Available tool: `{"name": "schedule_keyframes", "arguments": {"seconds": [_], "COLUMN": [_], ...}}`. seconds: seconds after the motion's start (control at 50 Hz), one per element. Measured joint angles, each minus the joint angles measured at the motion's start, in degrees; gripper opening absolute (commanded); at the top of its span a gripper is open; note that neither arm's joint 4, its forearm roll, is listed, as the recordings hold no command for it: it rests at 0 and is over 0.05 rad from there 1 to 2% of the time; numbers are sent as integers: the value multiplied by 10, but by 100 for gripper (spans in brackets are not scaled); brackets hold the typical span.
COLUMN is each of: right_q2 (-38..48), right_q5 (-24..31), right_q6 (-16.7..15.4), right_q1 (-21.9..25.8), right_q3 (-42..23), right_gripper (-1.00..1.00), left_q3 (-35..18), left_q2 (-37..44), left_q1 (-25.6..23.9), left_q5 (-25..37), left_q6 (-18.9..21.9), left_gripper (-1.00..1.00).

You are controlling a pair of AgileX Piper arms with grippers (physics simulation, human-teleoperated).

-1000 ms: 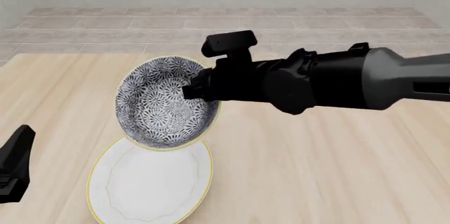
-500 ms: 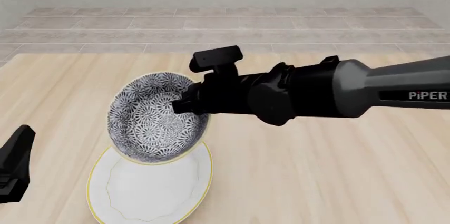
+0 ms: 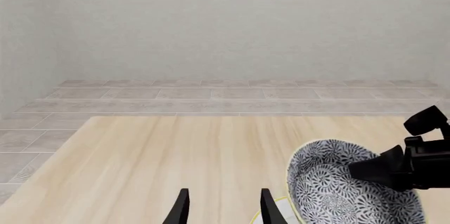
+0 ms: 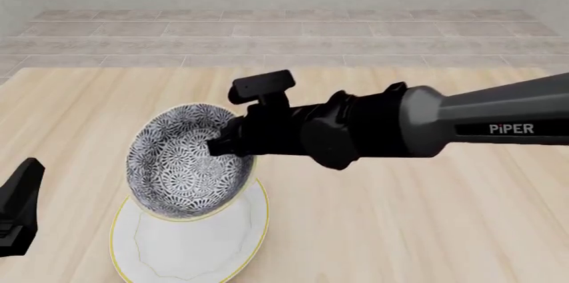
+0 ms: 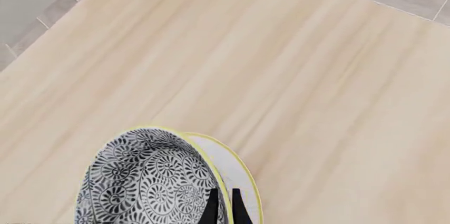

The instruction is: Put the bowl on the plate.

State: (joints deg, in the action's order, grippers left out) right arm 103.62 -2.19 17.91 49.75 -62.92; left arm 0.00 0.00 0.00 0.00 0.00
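Note:
The grey-and-white floral bowl (image 4: 178,166) hangs tilted, its opening turned toward the camera, just above the far part of the white plate (image 4: 191,246). My right gripper (image 4: 220,145) is shut on the bowl's right rim. In the right wrist view its fingers (image 5: 211,209) pinch the yellow rim of the bowl (image 5: 140,182), and the plate (image 5: 237,174) shows just beyond. I cannot tell whether bowl and plate touch. My left gripper (image 4: 18,211) stays low at the left, apart from both. In its own view the left gripper (image 3: 223,211) is open and empty, with the bowl (image 3: 330,192) off to one side.
The wooden table (image 4: 400,230) holds nothing else that I can see. Its far edge (image 4: 356,68) meets a tiled floor and a pale wall. The right arm's dark body (image 4: 427,126) spans the middle of the front view above the table.
The right arm has carried the bowl down and to the left, from above the plate's far edge to low over the plate. The left gripper has not moved.

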Motion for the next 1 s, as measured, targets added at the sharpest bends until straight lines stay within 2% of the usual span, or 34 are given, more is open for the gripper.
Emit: {"name": "schedule_keyframes", "arguments": {"seconds": [1.0], "right_q2": [38], "right_q5": [-22], "right_q6": [14], "right_q1": [14], "right_q3": [-1], "right_gripper": [-100], "left_q3": [0], "left_q2": [0], "left_q1": [0], "left_q5": [0], "left_q6": [0], "left_gripper": [100]}}
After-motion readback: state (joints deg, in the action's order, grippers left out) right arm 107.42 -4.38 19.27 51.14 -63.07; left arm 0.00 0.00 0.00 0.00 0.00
